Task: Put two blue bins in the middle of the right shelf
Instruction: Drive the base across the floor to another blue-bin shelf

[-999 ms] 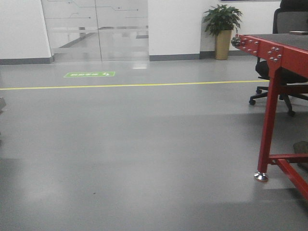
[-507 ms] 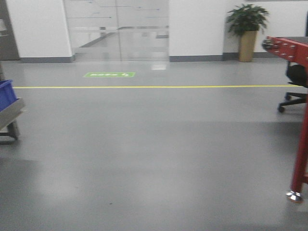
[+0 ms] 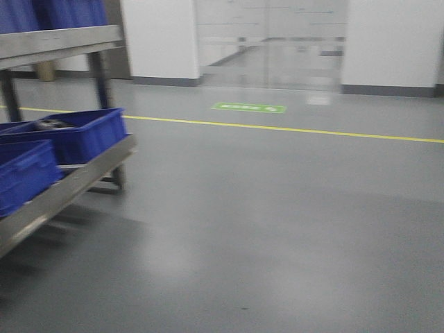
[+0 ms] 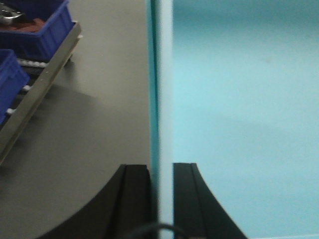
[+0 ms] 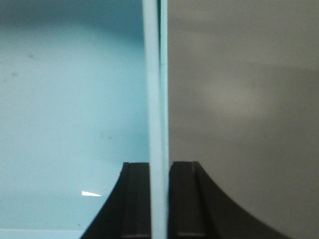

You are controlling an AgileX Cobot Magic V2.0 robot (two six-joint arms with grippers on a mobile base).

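A pale sky-blue bin hangs between my two grippers. In the left wrist view my left gripper point(image 4: 161, 167) is shut on the bin's left wall point(image 4: 162, 74), with the bin's inside point(image 4: 239, 99) to the right. In the right wrist view my right gripper point(image 5: 159, 165) is shut on the bin's right wall point(image 5: 155, 74), with the inside point(image 5: 75, 99) to the left. I cannot tell whether a second pale bin is nested in it. A metal rack with shiny steel rails point(image 3: 66, 186) stands at the left of the front view. Neither gripper nor the pale bin shows in that view.
Dark royal-blue bins point(image 3: 76, 135) sit on the rack's lower tier and more point(image 3: 62, 12) on the tier above; they also show in the left wrist view point(image 4: 42, 30). Grey floor with a yellow line point(image 3: 312, 130), a green floor sign point(image 3: 248, 107) and a glass door point(image 3: 270, 41) behind.
The front view has swung left. The red-framed table, chair and plant have gone out on the right. The metal rack with dark blue bins has come in at the left.
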